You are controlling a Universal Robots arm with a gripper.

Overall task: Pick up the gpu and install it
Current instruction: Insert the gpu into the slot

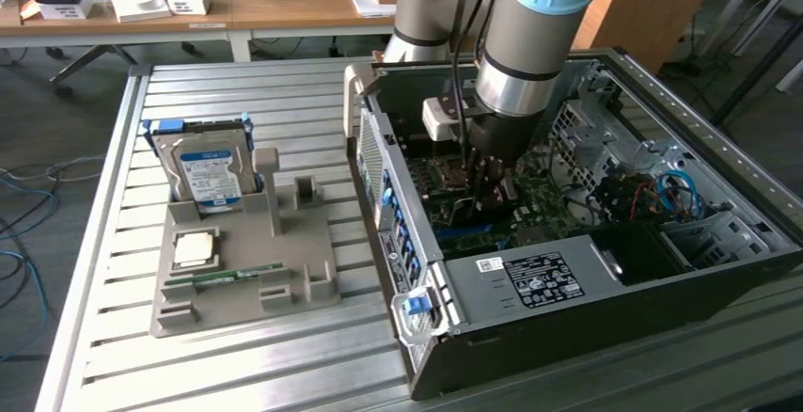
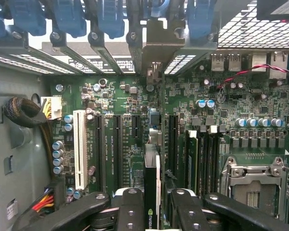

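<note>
The room is a workshop with a grey floor, loose blue cables (image 1: 23, 207) lying on it at the exterior view's left, and a wooden surface (image 1: 295, 9) at the back carrying white boxes and a black round lamp base. In front stands one ribbed, silver metal surface (image 1: 301, 365). On it, toward the exterior view's right, lies one large black open computer case (image 1: 603, 285), its green motherboard (image 2: 130, 122) exposed. One grey and light-blue robot arm (image 1: 533, 45) reaches down into the case. Beside the case sits one grey plastic holder (image 1: 244, 276). It carries one silver hard drive with a blue-white label (image 1: 207, 175) standing upright, one square silver processor chip (image 1: 192, 249) and one narrow green memory stick (image 1: 226, 274) lying flat. The arm's black tool (image 2: 151, 207) is clamped on the gpu (image 2: 151, 166), one thin dark circuit card with a greenish edge, held on edge between the fingers (image 2: 130, 209) inside the case. The card is over the motherboard in line with the black expansion slots, to one side of the single white slot (image 2: 80, 149); whether it is seated cannot be told.
</note>
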